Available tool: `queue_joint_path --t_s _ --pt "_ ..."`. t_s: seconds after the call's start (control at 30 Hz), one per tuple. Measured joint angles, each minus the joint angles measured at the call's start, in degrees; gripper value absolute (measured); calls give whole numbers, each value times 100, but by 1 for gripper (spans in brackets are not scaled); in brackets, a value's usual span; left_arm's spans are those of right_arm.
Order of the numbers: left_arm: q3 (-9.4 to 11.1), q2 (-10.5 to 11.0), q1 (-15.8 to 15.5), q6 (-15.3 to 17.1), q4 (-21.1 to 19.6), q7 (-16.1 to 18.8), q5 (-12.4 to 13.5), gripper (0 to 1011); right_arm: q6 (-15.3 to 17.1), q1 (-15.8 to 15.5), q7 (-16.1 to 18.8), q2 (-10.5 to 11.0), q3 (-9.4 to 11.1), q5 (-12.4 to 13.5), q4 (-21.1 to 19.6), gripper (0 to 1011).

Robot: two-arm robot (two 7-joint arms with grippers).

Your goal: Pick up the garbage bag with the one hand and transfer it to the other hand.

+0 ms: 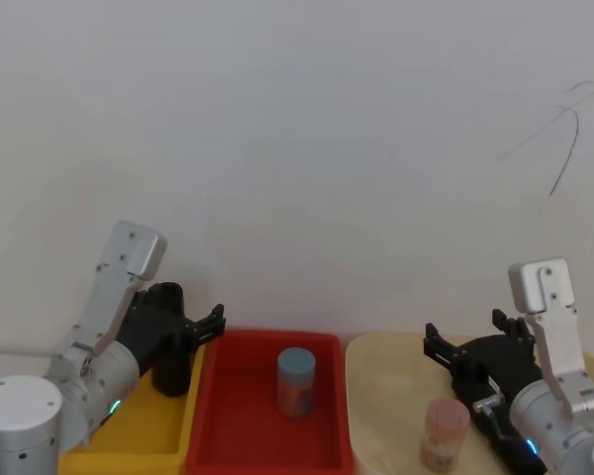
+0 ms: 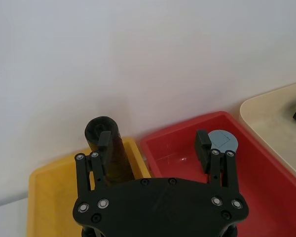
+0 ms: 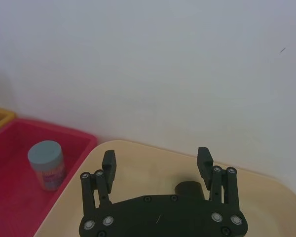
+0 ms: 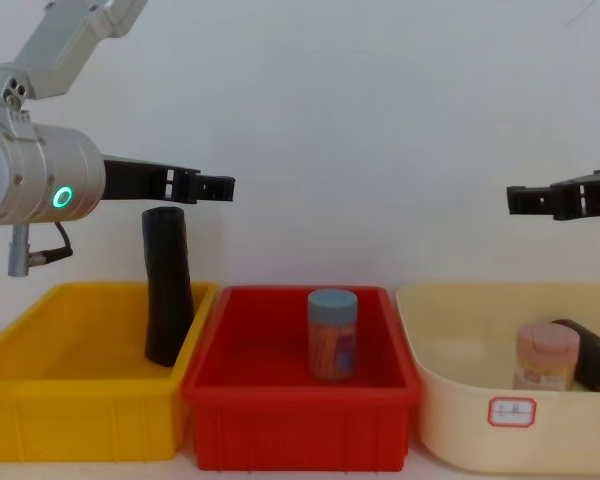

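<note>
The garbage bag [image 4: 167, 290] is a black roll standing nearly upright at the right end of the yellow bin [image 4: 80, 400], leaning on its wall. It rises above the bin's rim [image 1: 168, 346]. My left gripper [image 4: 215, 187], on the green-ringed arm, hangs open just above the roll's top. In the left wrist view one finger [image 2: 105, 143] lines up with the roll [image 2: 111, 160], and nothing sits between the fingers. My right gripper [image 4: 525, 200] is open and empty, high over the beige tub [image 4: 510, 420]; its spread fingers frame the tub's floor [image 3: 156, 158].
A red bin [image 4: 300, 410] in the middle holds a blue-lidded jar [image 4: 332, 333]. The beige tub holds a pink jar [image 4: 546, 355] and a second black roll [image 4: 595, 360] lying down. A white wall stands close behind the bins.
</note>
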Motion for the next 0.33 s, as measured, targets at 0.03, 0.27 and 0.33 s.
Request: queue_joint_path --t_s 0.03,0.27,0.33 --pt "0 0 0 0 0 0 0 1001 -6 -3 -3 -2 -1 -2 -1 1001" --pt "0 0 0 0 0 0 0 1002 -36 -20 -25 -13 -4 -13 -10 1001" --pt "0 0 0 0 0 0 0 1002 -43 -24 -30 -16 -6 -16 -13 1001"
